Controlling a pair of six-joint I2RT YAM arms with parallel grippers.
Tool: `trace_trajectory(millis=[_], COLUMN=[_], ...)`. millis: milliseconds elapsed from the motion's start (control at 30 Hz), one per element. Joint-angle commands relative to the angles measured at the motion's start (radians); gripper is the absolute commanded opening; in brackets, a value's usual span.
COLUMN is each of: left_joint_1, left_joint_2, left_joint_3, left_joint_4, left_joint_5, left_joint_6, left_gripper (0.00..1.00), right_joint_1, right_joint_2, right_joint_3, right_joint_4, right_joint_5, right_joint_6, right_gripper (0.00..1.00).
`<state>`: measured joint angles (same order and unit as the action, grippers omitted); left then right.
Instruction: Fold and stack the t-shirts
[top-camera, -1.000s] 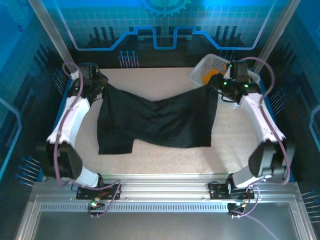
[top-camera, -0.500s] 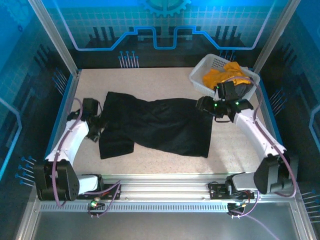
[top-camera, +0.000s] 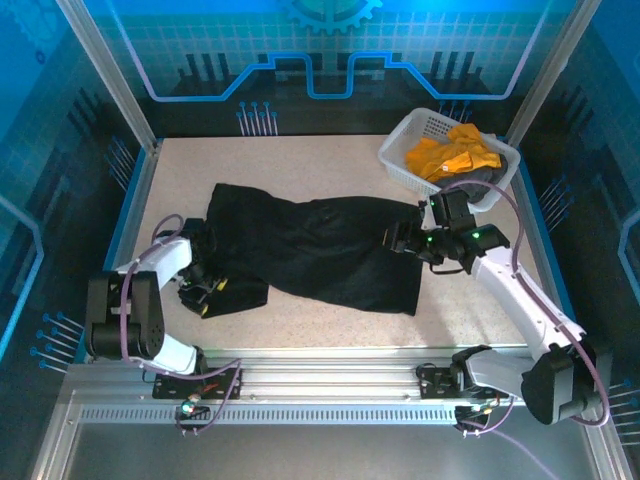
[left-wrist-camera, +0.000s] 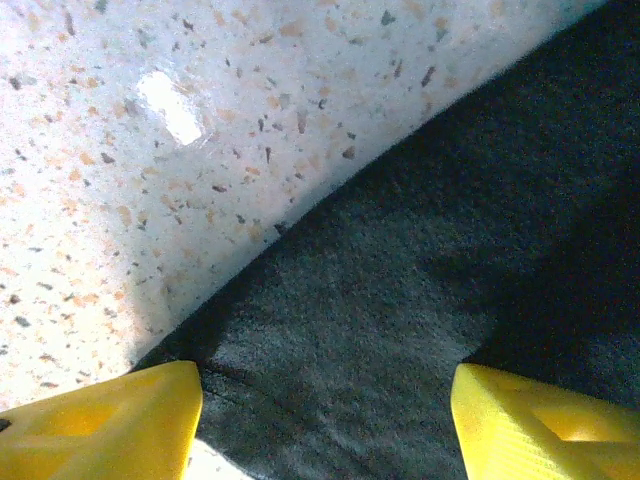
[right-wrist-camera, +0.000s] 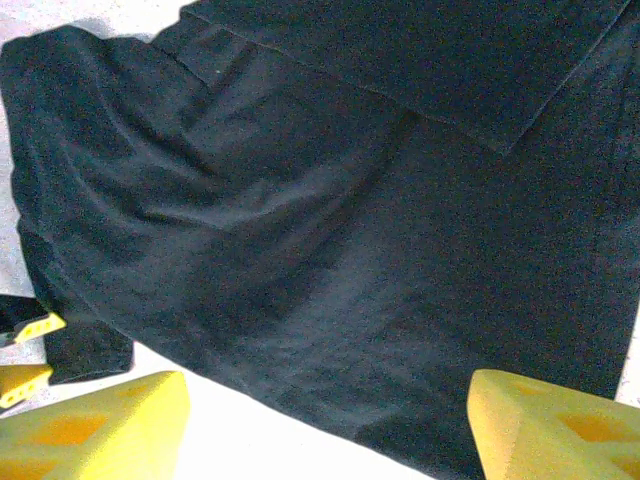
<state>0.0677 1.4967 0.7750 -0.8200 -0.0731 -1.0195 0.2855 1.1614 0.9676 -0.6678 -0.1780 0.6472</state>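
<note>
The left tool (top-camera: 203, 288) has bare bench (top-camera: 300, 165) on its outer side, while the black t-shirt (top-camera: 320, 250) lies low under it and inward. That shirt also spreads beneath the right tool (top-camera: 397, 240). The white basket (top-camera: 425, 125) stands as a raised obstacle near its far outer side, and open bench runs along its near side.

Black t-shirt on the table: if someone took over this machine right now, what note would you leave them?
Left end effector: open, at the black t-shirt's left edge, holding nothing.
Right end effector: open above its right side, holding nothing.
Black t-shirt lies rumpled on the table, no neat fold yet.
Orange-yellow t-shirt and a dark grey garment sit in the white basket.
Left: fold all three, stack them.
</note>
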Motion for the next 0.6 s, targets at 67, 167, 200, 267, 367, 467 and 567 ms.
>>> trace_trajectory(millis=[67,167,200,267,367,467,567], left_joint_1=[0.004,0.003,0.003,0.004,0.003,0.003,0.001], left_joint_2=[0.023,0.043,0.051,0.065,0.060,0.010,-0.059], left_joint_3=[-0.061,-0.067,-0.066,-0.052,-0.041,-0.037,-0.026], left_joint_4=[0.052,0.096,0.108,0.115,0.136,0.120,0.072], left_joint_5=[0.002,0.008,0.016,0.020,0.035,0.031,0.013], left_joint_6=[-0.024,-0.012,-0.013,-0.010,-0.004,-0.011,-0.011], left_gripper=[0.59,0.45,0.40,0.30,0.14,0.01,0.00], right_joint_1=[0.002,0.000,-0.002,-0.004,-0.006,-0.016,-0.027], right_joint_2=[-0.050,-0.064,-0.066,-0.071,-0.072,-0.068,-0.054], right_joint_3=[-0.060,-0.107,-0.122,-0.141,-0.151,-0.152,-0.150], right_joint_4=[-0.032,-0.032,-0.033,-0.029,-0.030,-0.026,-0.050], right_joint_5=[-0.020,-0.015,-0.016,-0.017,-0.006,-0.002,0.024], right_joint_6=[0.032,0.068,0.085,0.111,0.136,0.151,0.176], right_gripper=[0.74,0.75,0.75,0.75,0.75,0.74,0.72])
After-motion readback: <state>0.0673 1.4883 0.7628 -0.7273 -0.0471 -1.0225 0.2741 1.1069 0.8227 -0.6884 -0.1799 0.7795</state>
